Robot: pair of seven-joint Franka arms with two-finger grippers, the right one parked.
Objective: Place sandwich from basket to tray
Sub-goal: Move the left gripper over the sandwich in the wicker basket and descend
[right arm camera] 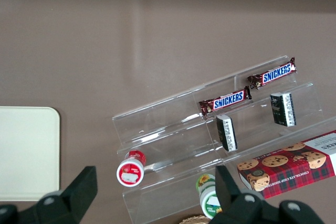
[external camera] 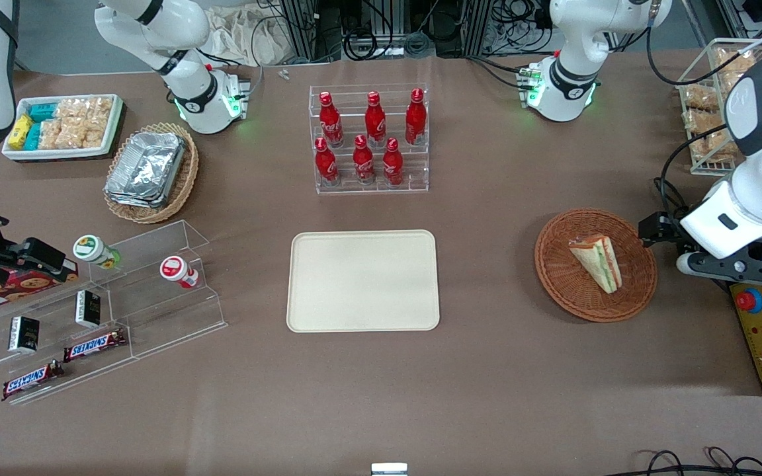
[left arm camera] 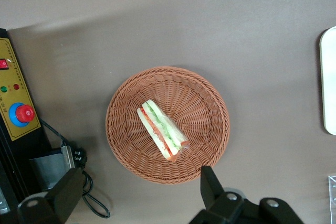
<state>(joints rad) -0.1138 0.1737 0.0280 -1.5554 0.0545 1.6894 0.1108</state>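
Sandwich (external camera: 596, 262) sits inside the round reddish-brown wicker basket (external camera: 639, 291), right of centre in the front frame. It's a triangular wedge lying on its side: pale bread, with green and red-orange filling stripes along the cut edge (left arm camera: 161, 129). Its point aims toward the lower part of the front frame.

Gripper (left arm camera: 139, 192) hangs above the table just off the basket rim, fingers spread wide, nothing between them. One fingertip (left arm camera: 207, 174) overlaps the basket edge in the wrist view; the other is over bare table near a black cable. No contact with the sandwich.

Cream tray (external camera: 421, 317) lies flat at frame centre, well apart from the basket, nothing on it.
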